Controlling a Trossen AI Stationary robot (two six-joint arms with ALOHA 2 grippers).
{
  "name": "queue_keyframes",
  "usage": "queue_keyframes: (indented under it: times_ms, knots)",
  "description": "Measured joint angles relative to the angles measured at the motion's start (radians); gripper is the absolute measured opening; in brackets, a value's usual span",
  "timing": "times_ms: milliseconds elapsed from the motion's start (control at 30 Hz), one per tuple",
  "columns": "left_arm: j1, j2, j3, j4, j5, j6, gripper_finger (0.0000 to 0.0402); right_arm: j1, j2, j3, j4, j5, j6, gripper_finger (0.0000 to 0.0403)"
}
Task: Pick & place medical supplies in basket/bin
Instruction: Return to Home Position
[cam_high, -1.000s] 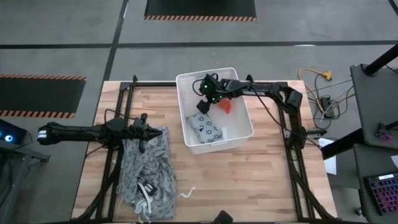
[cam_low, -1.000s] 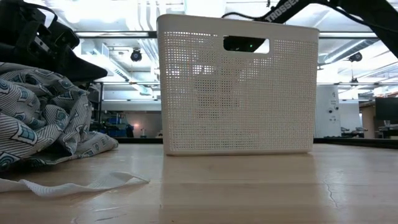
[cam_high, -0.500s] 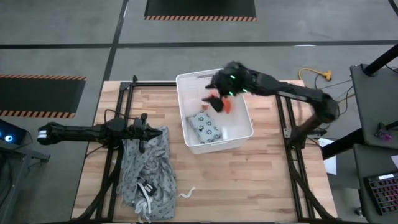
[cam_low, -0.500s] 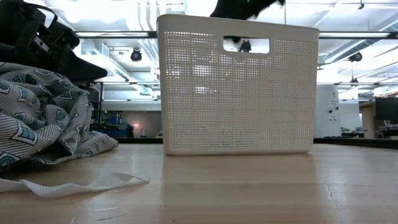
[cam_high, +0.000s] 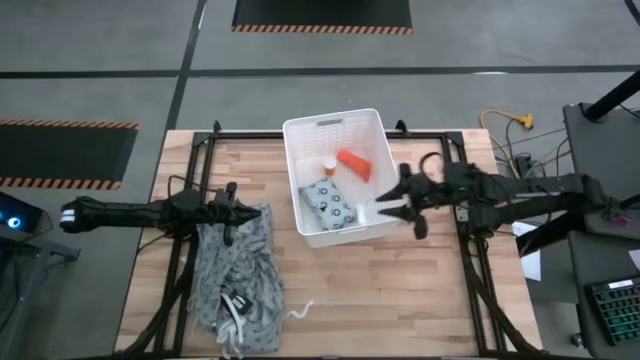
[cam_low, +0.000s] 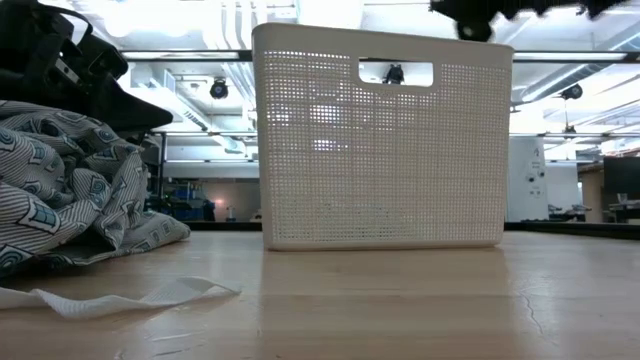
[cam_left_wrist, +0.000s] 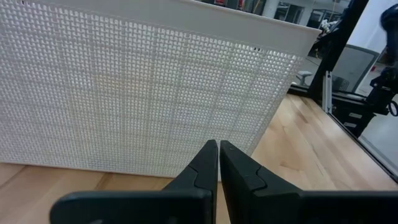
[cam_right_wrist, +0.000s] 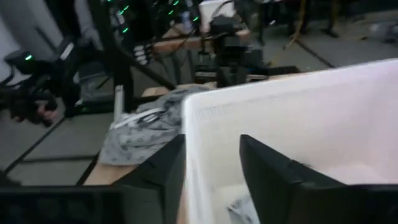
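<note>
The white bin (cam_high: 345, 122) stands mid-table, and its mesh wall (cam_low: 385, 140) fills the low view. Inside it lie the orange tube (cam_high: 353, 163), the small white bottle (cam_high: 329, 164), the grey-blue dotted packet (cam_high: 330, 203) and the small white cylinder. My right gripper (cam_high: 393, 207) is open and empty. It hangs above the bin's right wall, higher than the rim (cam_low: 478, 14), with the rim (cam_right_wrist: 280, 102) in its wrist view. My left gripper (cam_high: 232, 214) is shut and waits left of the bin, facing its wall (cam_left_wrist: 124, 93).
A large grey patterned cloth (cam_high: 235, 280) lies heaped on the table's left half, under and nearer than the left gripper (cam_low: 70, 190). A thin white string (cam_low: 130, 295) lies at its near right. Bare wood shows to the right of the bin and along the near edge.
My right gripper rose out of the bin's far part. It swung toward the table's right and near side and now hangs over the bin's right wall. The orange tube stayed in the bin, and the white bottle beside it now shows.
</note>
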Motion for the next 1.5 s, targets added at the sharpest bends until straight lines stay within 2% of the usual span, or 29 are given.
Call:
queue_keyframes:
  times_ms: [333, 533, 700, 1000, 1500]
  knots:
    - [0.000, 0.000, 0.000, 0.000, 0.000, 0.000, 0.0000, 0.023, -0.463, -0.361, -0.019, 0.000, 0.028, 0.0055]
    - [0.000, 0.000, 0.000, 0.000, 0.000, 0.000, 0.0000, 0.023, -0.700, -0.533, -0.022, -0.002, 0.033, 0.0030]
    - [0.000, 0.000, 0.000, 0.000, 0.000, 0.000, 0.0000, 0.023, -0.842, -0.636, -0.013, 0.001, -0.020, 0.0020]
    - [0.002, 0.000, 0.000, 0.000, 0.000, 0.000, 0.0000, 0.022, -0.792, -0.654, 0.017, 0.104, -0.117, 0.0017]
    - [0.002, 0.000, 0.000, 0.000, 0.000, 0.000, 0.0000, 0.022, -0.779, -0.654, 0.017, 0.108, -0.052, 0.0018]
